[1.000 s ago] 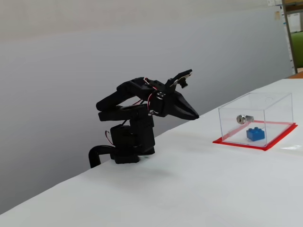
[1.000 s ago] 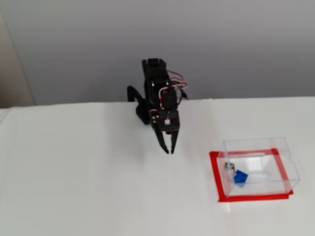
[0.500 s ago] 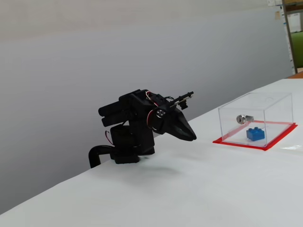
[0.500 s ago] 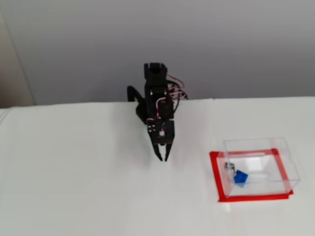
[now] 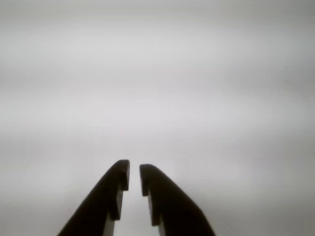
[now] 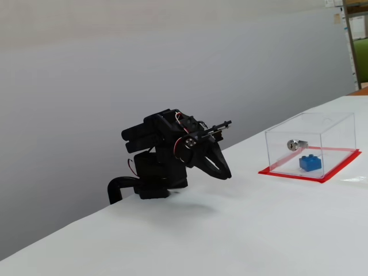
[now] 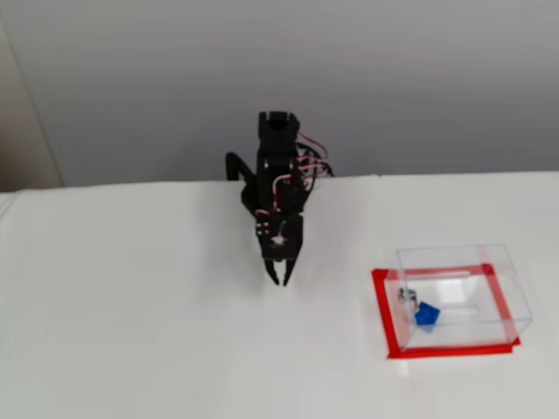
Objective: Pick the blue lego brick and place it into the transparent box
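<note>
The blue lego brick [image 6: 309,163] lies inside the transparent box [image 6: 336,123] on its red base, beside the silver lock. From above, the brick [image 7: 426,315] sits in the left part of the box [image 7: 454,251]. My black gripper [image 6: 227,174] hangs folded near the arm's base, well to the left of the box, pointing down at the white table. It [image 7: 280,280] is shut with nothing in it. The wrist view shows only the two fingertips [image 5: 134,174], a thin slit apart, over blank white table.
The arm's base [image 6: 152,184] is clamped at the table's far edge. A silver lock [image 6: 294,144] sits on the box's wall. White tabletop [image 7: 131,332] spreads left of and in front of the arm. A grey wall stands behind.
The gripper has dropped lower and swung slightly left, away from the box, folding in toward the base. Brick and box have not moved.
</note>
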`<state>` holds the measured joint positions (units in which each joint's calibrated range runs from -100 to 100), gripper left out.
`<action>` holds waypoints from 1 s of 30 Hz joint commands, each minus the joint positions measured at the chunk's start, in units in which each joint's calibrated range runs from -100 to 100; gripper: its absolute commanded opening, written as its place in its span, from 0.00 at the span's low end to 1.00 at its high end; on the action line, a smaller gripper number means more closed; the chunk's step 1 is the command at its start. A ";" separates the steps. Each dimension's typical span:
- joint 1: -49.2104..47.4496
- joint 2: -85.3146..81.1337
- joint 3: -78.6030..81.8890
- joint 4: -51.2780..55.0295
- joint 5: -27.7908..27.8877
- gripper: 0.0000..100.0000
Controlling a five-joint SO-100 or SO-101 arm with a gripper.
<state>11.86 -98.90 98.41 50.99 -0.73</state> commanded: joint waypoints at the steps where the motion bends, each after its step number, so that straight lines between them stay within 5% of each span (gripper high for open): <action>1: 0.60 -1.01 0.96 0.45 -0.10 0.03; 30: 1.71 -0.84 0.87 0.36 -0.57 0.02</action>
<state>13.14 -98.90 98.50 51.24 -1.42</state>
